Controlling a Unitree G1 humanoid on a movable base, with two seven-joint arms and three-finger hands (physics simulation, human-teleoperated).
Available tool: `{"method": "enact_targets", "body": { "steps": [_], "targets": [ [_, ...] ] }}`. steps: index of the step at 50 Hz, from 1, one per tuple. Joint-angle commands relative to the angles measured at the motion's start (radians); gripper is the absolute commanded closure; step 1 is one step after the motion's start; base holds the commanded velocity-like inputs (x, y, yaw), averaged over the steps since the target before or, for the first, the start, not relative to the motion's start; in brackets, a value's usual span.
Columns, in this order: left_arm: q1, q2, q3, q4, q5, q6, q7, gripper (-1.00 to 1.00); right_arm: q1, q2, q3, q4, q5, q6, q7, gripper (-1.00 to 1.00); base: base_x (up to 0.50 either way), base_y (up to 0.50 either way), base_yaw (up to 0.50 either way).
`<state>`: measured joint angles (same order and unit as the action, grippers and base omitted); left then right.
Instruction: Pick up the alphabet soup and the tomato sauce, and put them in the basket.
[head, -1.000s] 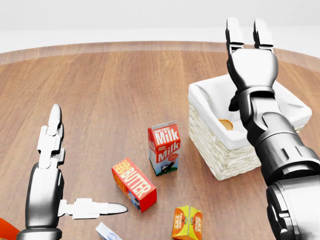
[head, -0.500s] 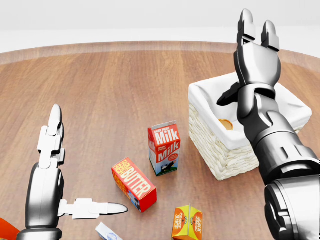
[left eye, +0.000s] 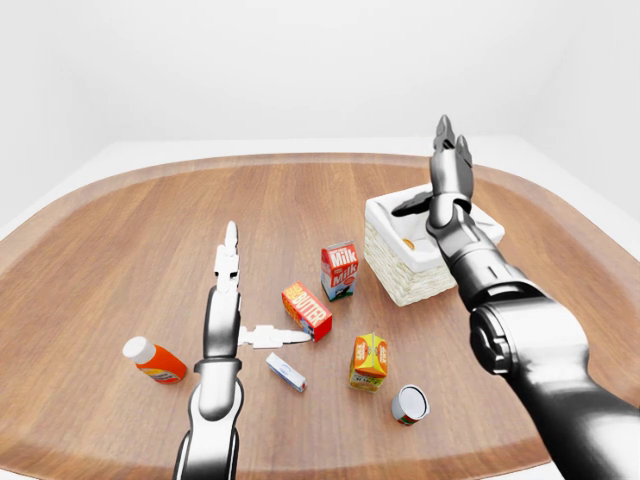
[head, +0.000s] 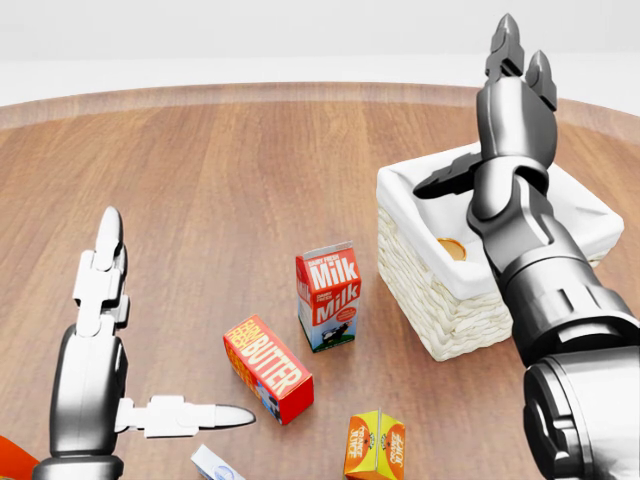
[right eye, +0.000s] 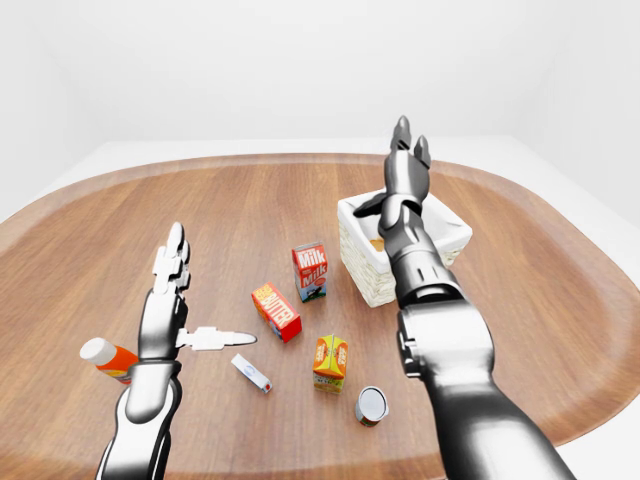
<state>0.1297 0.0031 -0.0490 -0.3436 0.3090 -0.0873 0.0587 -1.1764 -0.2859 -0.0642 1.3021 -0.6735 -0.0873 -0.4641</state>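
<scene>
Metallic grey, the right hand stands over the white-lined wicker basket at about two o'clock in the head view, fingers spread and straight, thumb jutting toward nine o'clock, gripping nothing. Inside the basket, against the liner wall, an orange-topped can lies partly hidden by the forearm; its label cannot be read. The left hand hovers at about eight o'clock above the wooden table, also open, its pale fingers pointing to twelve and the thumb stretched toward three, empty.

Near the middle of the head view a milk carton stands upright, just beside the basket's nine o'clock wall. A red butter box lies at the carton's seven o'clock, close to the left thumb tip but apart from it. At six o'clock stands an orange juice carton. In the left-eye view a second can lies on its side at the juice carton's four o'clock, a small white box lies at its nine o'clock, and an orange bottle with a white cap lies tipped over at eight o'clock, well apart from the basket.
</scene>
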Motion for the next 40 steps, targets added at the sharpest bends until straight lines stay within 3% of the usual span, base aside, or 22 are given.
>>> {"method": "enact_targets", "body": {
  "steps": [1, 26, 40],
  "targets": [
    [0.004, 0.003, 0.002, -0.017, 0.010, 0.000, 0.003, -1.00, -0.001, 0.006, -0.033, -0.020, 0.133, 0.000, 0.053, -1.00, 0.00, 0.00, 0.00],
    [0.009, 0.004, 0.000, -0.019, 0.012, 0.000, 0.003, -1.00, 0.064, 0.014, -0.016, -0.114, 0.268, 0.000, 0.093, -1.00, 0.00, 0.00, 0.00],
    [0.010, 0.005, -0.001, -0.008, 0.013, 0.000, 0.006, -1.00, 0.169, 0.035, -0.023, -0.333, 0.351, 0.000, 0.167, -1.00, 0.00, 0.00, 0.00]
  ]
}}
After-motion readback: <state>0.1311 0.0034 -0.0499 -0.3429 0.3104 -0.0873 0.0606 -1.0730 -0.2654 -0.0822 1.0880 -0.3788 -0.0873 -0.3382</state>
